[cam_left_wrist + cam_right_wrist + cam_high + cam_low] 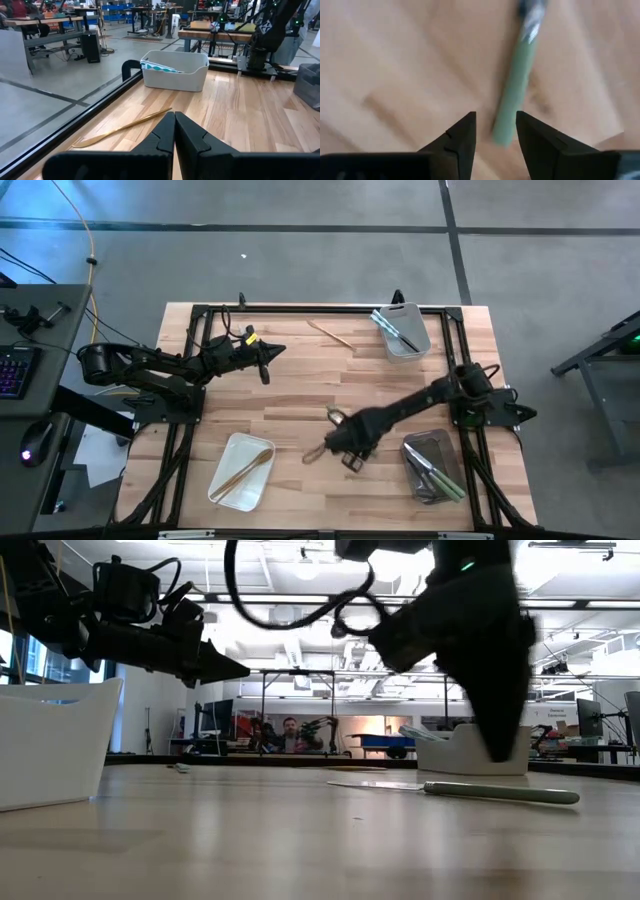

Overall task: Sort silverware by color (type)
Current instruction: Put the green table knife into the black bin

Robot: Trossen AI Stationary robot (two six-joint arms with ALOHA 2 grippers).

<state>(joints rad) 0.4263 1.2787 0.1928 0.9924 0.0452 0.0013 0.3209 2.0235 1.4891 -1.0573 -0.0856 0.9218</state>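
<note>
Right wrist view, green-handled knife (pixel 514 95) flat, handle toward open right hand (pixel 495 131)

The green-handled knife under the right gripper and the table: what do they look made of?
Knife: silver blade, likely metal, with a matte pale-green handle, probably plastic or coated. Table: light wood planks with visible grain and seams, smooth finish. The right gripper hovers open above the handle.

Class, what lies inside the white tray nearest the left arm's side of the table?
The white tray holds gold silverware, lying diagonally. How many pieces, and whether anything sits beneath them, cannot be told.
</note>
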